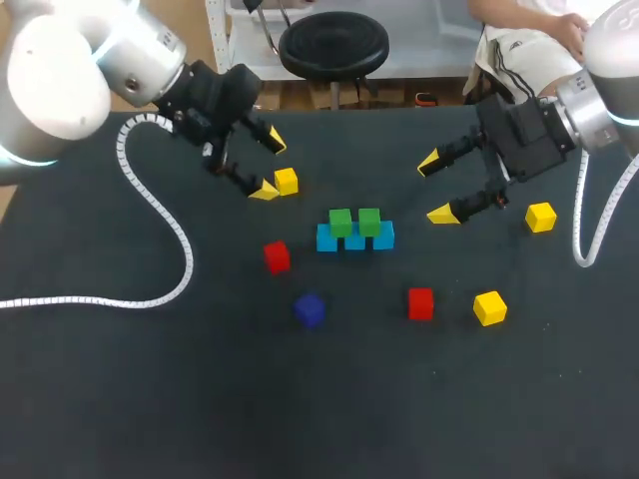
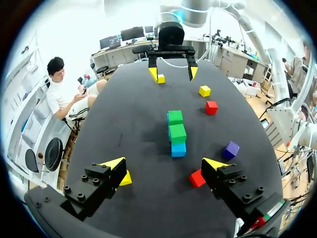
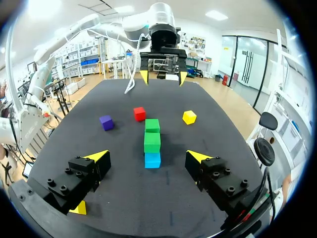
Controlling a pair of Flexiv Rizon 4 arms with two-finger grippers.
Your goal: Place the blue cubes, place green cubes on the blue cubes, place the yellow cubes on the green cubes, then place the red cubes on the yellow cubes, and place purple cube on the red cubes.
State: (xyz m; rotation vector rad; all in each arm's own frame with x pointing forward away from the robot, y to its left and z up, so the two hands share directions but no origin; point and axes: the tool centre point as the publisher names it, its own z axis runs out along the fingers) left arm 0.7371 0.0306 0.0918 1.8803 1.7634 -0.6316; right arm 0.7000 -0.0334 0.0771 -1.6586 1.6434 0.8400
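Altogether 3 blue cubes (image 1: 326, 239) (image 1: 354, 243) (image 1: 385, 238), 2 green cubes (image 1: 340, 222) (image 1: 369, 221), 3 yellow cubes (image 1: 287, 181) (image 1: 540, 217) (image 1: 489, 307)

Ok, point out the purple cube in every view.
Head view: purple cube left of centre, nearer the camera than the blue-green stack.
Left wrist view: purple cube beside the stack.
Right wrist view: purple cube next to a red cube.
Shared landmark: the blue-green stack.

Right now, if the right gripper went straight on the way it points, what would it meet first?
The right gripper would likely meet the nearest blue cube, under the green cubes, dead ahead; its height is unclear.
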